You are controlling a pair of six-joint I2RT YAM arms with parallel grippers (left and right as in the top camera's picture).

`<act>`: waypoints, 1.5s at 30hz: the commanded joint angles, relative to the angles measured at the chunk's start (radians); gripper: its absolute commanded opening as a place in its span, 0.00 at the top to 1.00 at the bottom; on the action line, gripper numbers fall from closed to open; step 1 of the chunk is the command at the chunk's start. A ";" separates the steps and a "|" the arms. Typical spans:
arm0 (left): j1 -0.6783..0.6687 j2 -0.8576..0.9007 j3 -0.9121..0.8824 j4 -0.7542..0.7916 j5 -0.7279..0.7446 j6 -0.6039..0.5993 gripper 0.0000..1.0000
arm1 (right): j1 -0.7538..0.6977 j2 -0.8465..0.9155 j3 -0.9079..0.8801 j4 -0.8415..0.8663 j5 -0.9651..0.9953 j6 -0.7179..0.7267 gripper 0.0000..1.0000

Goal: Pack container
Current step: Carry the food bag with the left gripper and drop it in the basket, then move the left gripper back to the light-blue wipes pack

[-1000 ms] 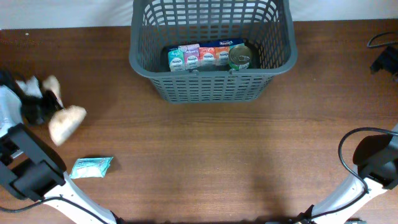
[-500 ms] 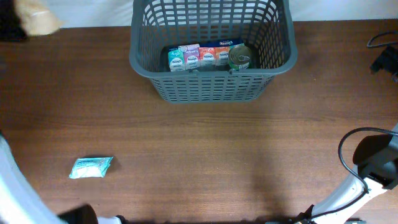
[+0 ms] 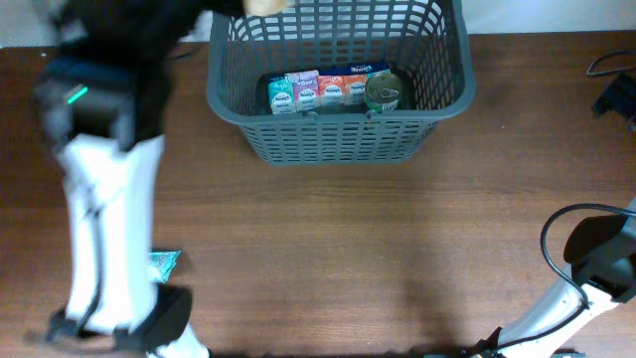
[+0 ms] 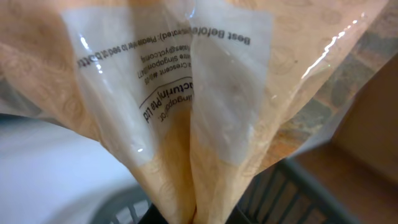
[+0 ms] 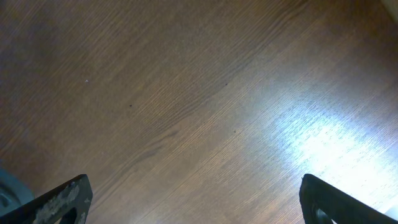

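Note:
The dark grey lattice container stands at the back middle of the table. It holds a row of small colourful cartons and a tin can. My left gripper is shut on a tan clear-windowed plastic bag and holds it at the container's rear left corner; a bit of the bag shows at the top edge of the overhead view. The container's wall shows below the bag. My right gripper is open and empty over bare wood.
A teal packet lies at the front left, partly hidden by my left arm. My right arm's base and cable sit at the front right. A dark object is at the right edge.
My left arm has swung from the table's left side up and right to the container's rear left corner, carrying the tan bag. The right arm has not moved.

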 commanded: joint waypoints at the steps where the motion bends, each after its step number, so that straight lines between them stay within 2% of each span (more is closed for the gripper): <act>1: -0.035 0.089 0.002 0.008 -0.085 -0.026 0.98 | -0.003 -0.010 -0.005 0.003 -0.003 0.013 0.01; 10: -0.066 0.320 0.002 -0.105 -0.081 -0.095 0.98 | -0.003 -0.010 -0.005 0.003 -0.002 0.013 0.01; 21: -0.067 0.423 0.002 -0.265 -0.084 -0.094 0.98 | -0.003 -0.010 -0.005 0.003 -0.002 0.013 0.01; 27: -0.066 0.424 0.002 -0.270 -0.084 -0.094 0.70 | -0.003 -0.010 -0.005 0.003 -0.003 0.012 0.01; 29: -0.067 0.424 0.002 -0.270 -0.084 -0.094 0.46 | -0.003 -0.010 -0.005 0.003 -0.003 0.013 0.01; 31: -0.066 0.424 0.002 -0.269 -0.083 -0.094 0.38 | -0.003 -0.010 -0.005 0.003 -0.003 0.013 0.01; 38: -0.057 0.390 0.014 -0.271 -0.083 -0.094 0.35 | -0.003 -0.010 -0.005 0.003 -0.002 0.013 0.01; 45: -0.012 0.206 0.113 -0.291 -0.084 -0.094 0.34 | -0.003 -0.010 -0.005 0.003 -0.003 0.013 0.01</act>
